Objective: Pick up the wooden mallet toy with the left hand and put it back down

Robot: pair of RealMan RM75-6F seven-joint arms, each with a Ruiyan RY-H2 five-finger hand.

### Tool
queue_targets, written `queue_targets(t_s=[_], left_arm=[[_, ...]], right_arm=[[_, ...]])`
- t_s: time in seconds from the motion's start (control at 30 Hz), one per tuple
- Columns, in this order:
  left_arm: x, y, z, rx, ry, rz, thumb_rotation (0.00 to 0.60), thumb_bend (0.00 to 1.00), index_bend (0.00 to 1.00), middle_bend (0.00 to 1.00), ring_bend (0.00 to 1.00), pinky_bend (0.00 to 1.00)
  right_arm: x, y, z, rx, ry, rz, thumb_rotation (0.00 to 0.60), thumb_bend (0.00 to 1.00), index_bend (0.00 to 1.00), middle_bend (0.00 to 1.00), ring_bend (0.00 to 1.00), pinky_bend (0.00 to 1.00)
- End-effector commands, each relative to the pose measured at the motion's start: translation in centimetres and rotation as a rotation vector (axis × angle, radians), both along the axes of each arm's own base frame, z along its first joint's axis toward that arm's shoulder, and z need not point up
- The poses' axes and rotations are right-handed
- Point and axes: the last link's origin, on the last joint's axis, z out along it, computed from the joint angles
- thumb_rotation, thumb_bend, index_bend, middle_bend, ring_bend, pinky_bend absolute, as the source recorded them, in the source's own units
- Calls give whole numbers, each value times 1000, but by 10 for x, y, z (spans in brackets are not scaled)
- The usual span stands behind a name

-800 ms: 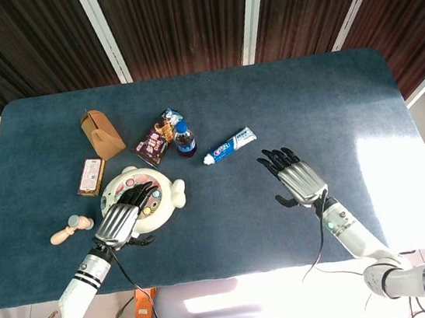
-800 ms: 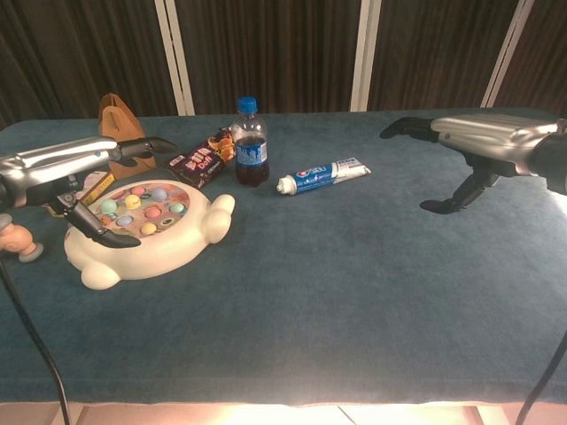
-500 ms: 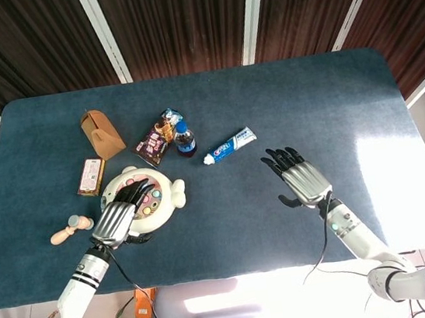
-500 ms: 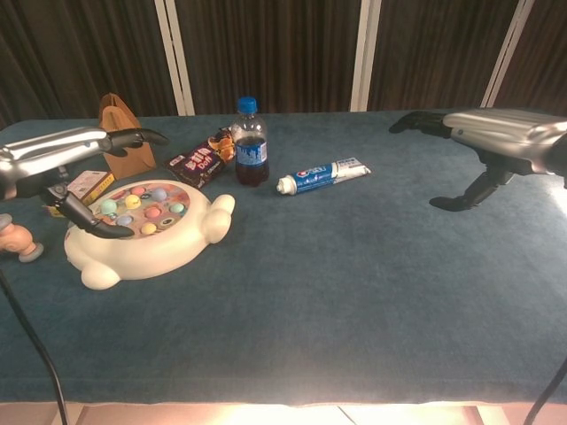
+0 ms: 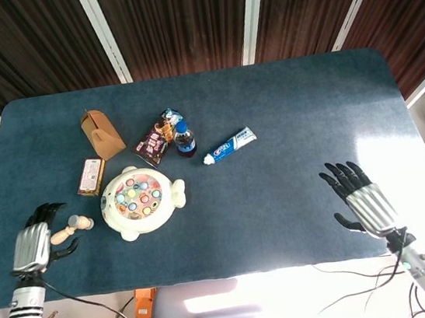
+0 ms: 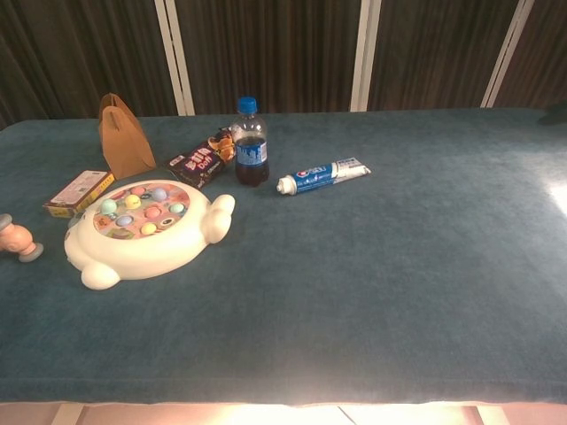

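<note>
The wooden mallet toy (image 5: pixel 70 229) lies on the table near its left front edge, and its head end shows at the left edge of the chest view as the mallet (image 6: pixel 16 239). In the head view my left hand (image 5: pixel 34 247) hovers just left of it, fingers spread, holding nothing. My right hand (image 5: pixel 365 203) is open near the table's right front edge, far from the mallet. Only my right hand's fingertips show in the chest view, at its right edge.
A white fish-shaped toy board (image 5: pixel 141 200) with coloured pegs lies right of the mallet. Behind it are a flat snack box (image 5: pixel 90 177), a brown paper box (image 5: pixel 101 133), a snack packet (image 5: pixel 153 141), a cola bottle (image 5: pixel 185 138) and a toothpaste tube (image 5: pixel 229 146).
My left hand has pulled back off the fish toy board and moved left beside the mallet. My right hand has drawn back toward the right front edge. My left hand has left the chest view, and my right hand almost has.
</note>
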Motion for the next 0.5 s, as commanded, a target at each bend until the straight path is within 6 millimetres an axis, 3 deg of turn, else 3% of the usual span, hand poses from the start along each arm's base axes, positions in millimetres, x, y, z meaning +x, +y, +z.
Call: queue_targets(t_s=[0.03,0.27,0.5], left_arm=[[-28,-7,-2,19,26,96,581,247,272,226,122,223],[-41,1,-25,27,18,167,444,244,275,230,131,255],[-39,10,-41,8,27,183,428,289,310,254,208,282]], right_arm=[[-17,17,6,17,18,-22,600,239,0,0,0,0],[-20,23,6,41,14,-34,600,238,0,0,0,0],[-18,25,1,80,25,-34,600,239,0,0,0,0]])
